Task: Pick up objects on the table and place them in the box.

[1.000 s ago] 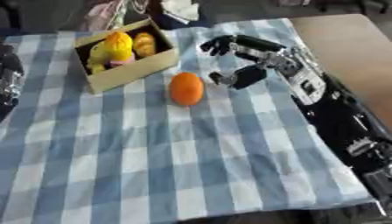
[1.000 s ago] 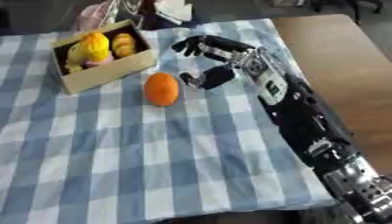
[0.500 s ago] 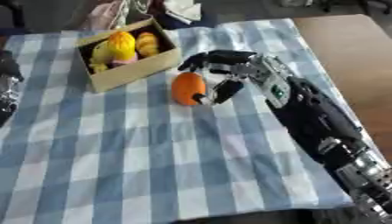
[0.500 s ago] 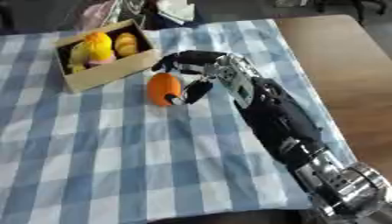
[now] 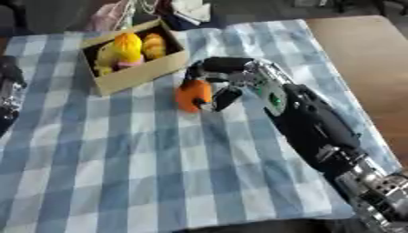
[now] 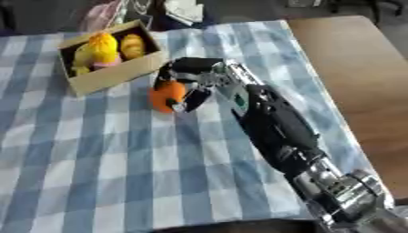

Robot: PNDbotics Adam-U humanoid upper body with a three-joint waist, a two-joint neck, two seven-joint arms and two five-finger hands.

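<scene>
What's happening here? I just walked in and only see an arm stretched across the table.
The robot's right hand has reached across the blue checked tablecloth and is closing its fingers around an orange, which lies just beside a cardboard box. The box already holds some yellow items. The orange appears not yet lifted. The left hand shows only partly at the left edge, idle.
</scene>
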